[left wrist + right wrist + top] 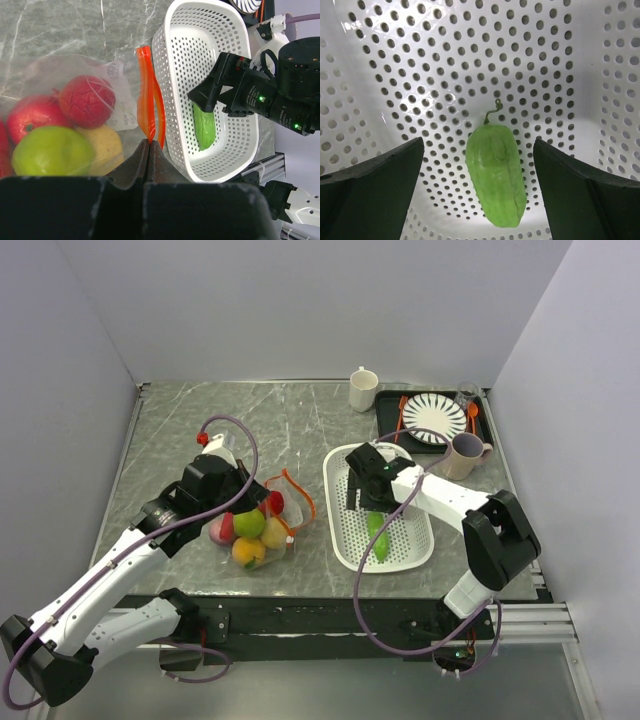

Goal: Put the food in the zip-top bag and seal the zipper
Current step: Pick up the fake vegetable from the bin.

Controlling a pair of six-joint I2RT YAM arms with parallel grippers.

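The clear zip-top bag (286,540) lies left of centre and holds several food balls: a green one (50,150), a red textured one (86,100), a yellow one (106,145). My left gripper (258,500) is shut on the end of the orange-red zipper (149,100), whose two strips stand apart further along. A green cucumber (496,175) lies alone in the white perforated basket (335,530). My right gripper (478,145) hangs open just above the cucumber, one finger on each side, not touching it.
A white mug (363,390) stands at the back. A black tray with a striped plate (434,415) and orange cutlery (402,412) sits at the back right, with a pink mug (463,455) just in front of it, close behind the basket.
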